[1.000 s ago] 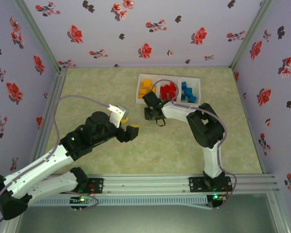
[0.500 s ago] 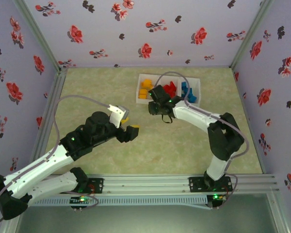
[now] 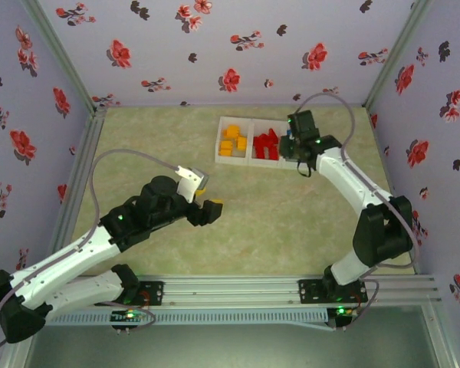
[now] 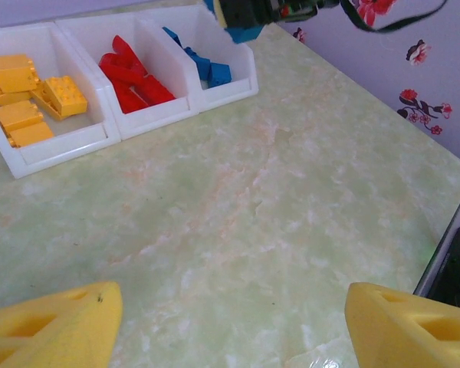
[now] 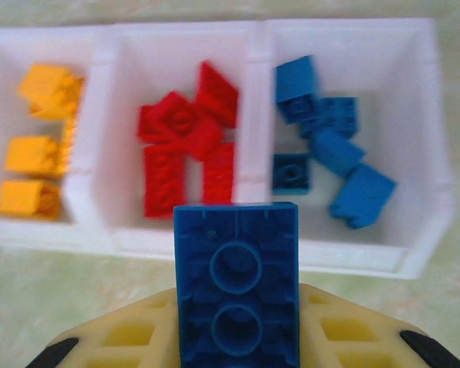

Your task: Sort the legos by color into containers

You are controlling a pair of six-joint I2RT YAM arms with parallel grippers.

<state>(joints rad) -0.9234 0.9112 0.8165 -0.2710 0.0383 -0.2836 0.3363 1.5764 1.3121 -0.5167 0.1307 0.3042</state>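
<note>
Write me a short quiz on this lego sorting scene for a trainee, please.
1. True or false: the left gripper is shut on a brick.
2. What colour is the brick held by the right gripper? A) yellow B) red C) blue
3. Which colour fills the middle bin?
Key: 1. False: it is open and holds nothing. 2. C. 3. Red.
</note>
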